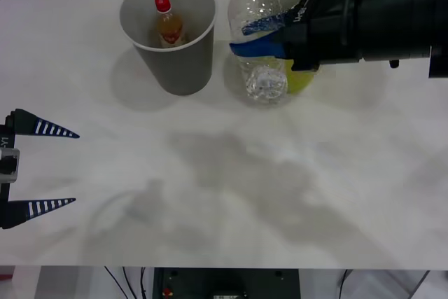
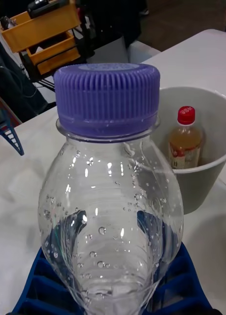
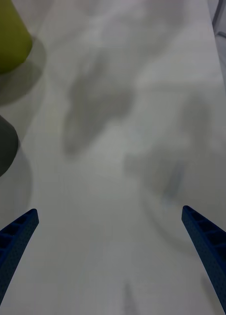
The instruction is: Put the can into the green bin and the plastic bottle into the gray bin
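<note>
1. Overhead, the front view lists the right gripper (image 1: 269,36) clamped on the plastic bottle (image 1: 257,40), blue fingers at the bottle's midsection, above the white table (image 1: 224,194).
2. Same view: gray bin (image 1: 171,33) just beside the bottle on its left, a red-capped bottle (image 1: 168,22) of orange liquid standing inside it; green bin (image 1: 302,78) mostly hidden behind bottle and arm.
3. Right wrist view adds the purple cap (image 2: 107,98) and droplets inside the clear wall, with the bottle rising from between the fingers (image 2: 191,280).
4. Left gripper (image 1: 42,167) at the table's left edge, fingers apart, holding nothing; its wrist view shows both bins' outer sides.
</note>
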Robot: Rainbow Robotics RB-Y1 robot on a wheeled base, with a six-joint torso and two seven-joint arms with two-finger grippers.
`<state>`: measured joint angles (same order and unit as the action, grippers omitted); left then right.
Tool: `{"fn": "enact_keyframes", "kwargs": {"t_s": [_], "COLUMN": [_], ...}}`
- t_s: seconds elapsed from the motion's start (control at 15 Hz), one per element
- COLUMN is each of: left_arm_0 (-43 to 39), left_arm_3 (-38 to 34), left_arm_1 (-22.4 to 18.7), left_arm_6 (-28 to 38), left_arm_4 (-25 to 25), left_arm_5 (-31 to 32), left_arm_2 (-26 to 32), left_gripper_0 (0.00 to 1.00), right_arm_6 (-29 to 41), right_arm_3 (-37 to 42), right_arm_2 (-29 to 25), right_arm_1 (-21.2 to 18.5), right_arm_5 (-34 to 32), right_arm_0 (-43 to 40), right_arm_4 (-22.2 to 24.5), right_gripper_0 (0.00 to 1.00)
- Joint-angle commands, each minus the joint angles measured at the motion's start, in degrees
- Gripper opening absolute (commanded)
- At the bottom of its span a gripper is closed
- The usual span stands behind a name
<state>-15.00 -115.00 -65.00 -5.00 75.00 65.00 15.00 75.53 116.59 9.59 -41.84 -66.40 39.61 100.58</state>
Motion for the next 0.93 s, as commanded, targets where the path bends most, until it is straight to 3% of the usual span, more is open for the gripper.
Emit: {"fn": "enact_keyframes", "kwargs": {"t_s": [0.07, 0.47, 0.93], "left_arm_0": [0.0, 0.0, 0.0], "left_arm_3": [0.0, 0.0, 0.0], "left_arm_1": [0.0, 0.0, 0.0], "left_arm_6": [0.0, 0.0, 0.0], "left_arm_4": [0.0, 0.0, 0.0], "left_arm_5": [0.0, 0.0, 0.0], "left_arm_2": [0.0, 0.0, 0.0], "left_gripper_0": [1.0, 1.0, 1.0], "right_arm_6": [0.0, -1.0, -6.4], "right_arm_3": [-7.3, -28.7, -48.5], "right_arm_2": [3.3, 11.9, 17.1], "right_arm_1": [2.0, 9.0, 17.8], "right_arm_5": [0.2, 6.1, 14.6], "right_arm_0": [8.3, 25.9, 36.1], "right_arm_4": [0.7, 2.8, 4.8], "right_gripper_0": [0.0, 0.0, 0.0]}}
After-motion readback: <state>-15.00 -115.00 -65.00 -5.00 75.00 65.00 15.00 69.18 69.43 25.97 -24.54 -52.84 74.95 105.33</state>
